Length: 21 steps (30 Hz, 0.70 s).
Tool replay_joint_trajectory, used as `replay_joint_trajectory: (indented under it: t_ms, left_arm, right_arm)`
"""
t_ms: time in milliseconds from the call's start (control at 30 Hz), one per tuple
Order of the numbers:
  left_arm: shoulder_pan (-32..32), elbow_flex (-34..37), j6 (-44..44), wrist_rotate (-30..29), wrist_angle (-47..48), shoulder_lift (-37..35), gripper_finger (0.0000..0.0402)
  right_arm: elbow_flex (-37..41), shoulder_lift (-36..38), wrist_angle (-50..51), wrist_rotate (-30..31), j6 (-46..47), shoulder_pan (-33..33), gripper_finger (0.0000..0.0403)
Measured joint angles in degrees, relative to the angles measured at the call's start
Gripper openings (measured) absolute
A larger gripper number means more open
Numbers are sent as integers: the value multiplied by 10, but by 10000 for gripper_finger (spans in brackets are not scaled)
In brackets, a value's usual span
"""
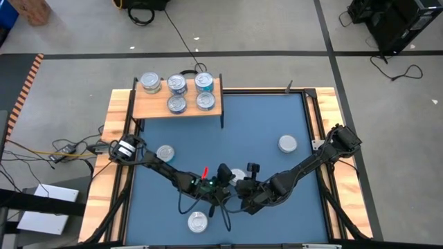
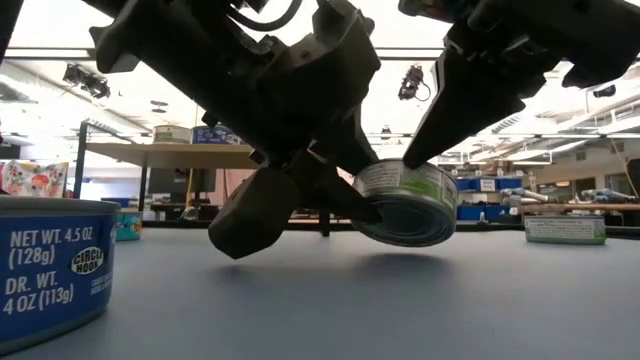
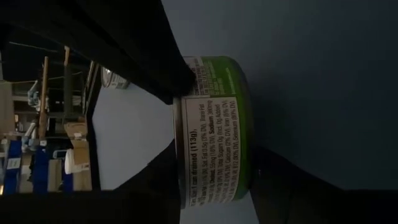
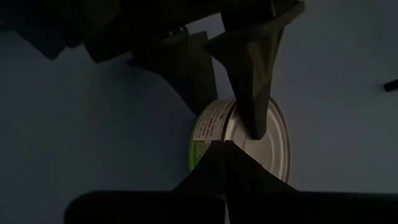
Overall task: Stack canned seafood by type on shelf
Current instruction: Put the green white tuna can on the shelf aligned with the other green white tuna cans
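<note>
So a green-labelled tin (image 2: 405, 203) is gripped tilted by the left gripper (image 2: 335, 195); the right gripper (image 1: 243, 188), clamped shut on nothing, is pressed against its lid.

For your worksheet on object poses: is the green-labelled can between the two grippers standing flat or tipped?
Tipped. In the low view the green-labelled can leans with one edge raised off the blue tabletop, held between the left gripper fingers.

Shiny metal lids cap the tins (image 1: 176, 84); the shelf (image 1: 152, 106) is pale matt wood, the tabletop (image 1: 277, 117) smooth matt blue, one green tin (image 2: 405, 203) paper-labelled.
</note>
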<state>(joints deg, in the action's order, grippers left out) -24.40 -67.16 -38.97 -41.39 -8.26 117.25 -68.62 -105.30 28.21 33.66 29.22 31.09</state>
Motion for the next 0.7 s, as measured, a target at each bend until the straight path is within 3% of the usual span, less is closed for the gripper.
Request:
replay_joint_trajectory:
  t_ms: [200,367,567,700]
  left_arm:
    - [-1,0,-21,-34,8,0,143]
    - [-8,0,-58,-93,16,0,143]
    - [-15,-21,-54,-162,113,-4,143]
    - [-18,-27,-12,-172,169,-35,143]
  right_arm:
    - [0,0,-1,5,12,-2,18]
    - [-30,0,29,17,12,4,71]
    - [-94,0,107,72,11,24,142]
    - [-122,0,139,114,12,42,157]
